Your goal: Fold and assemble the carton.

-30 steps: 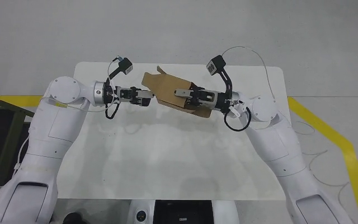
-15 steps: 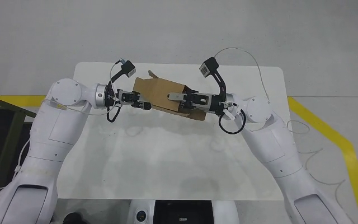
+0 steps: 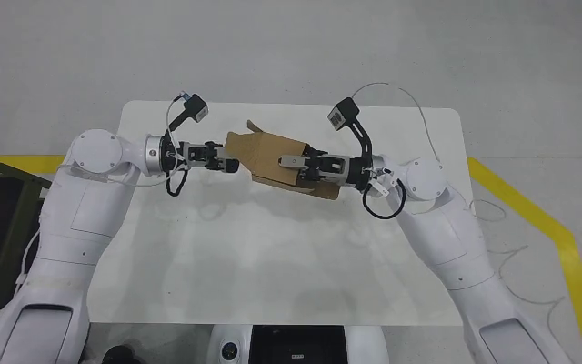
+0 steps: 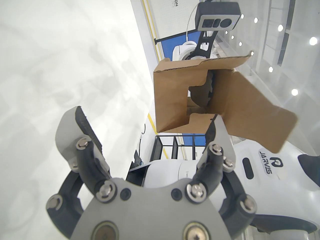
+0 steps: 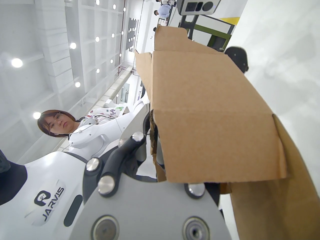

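1. The carton (image 3: 271, 155) hangs tilted in the air, opened into a tube with loose flaps at both ends; the counter (image 3: 273, 273) lies below it, not touching
2. The right jaws are clamped on a wall at one end of the carton and carry all its weight
3. The left jaws stand spread wide and empty just beside the carton's other end; one finger (image 4: 216, 136) sits at the lower flap's edge, and I cannot tell whether it touches
4. The step in hand looks like closing that open end: a notched flap (image 4: 172, 96) partly crosses the mouth, while a long flap (image 4: 260, 118) swings outward
5. To do it well, I would press the long flap near its crease, not its tip, and push along the carton's length into the right jaws' grip, so the tube does not skew
6. The thin cardboard edges and the long flap's free corner could snag a finger
7. The counter's far edge lies just beyond the carton; the wide bare counter on the carton's other side gives more room for moving
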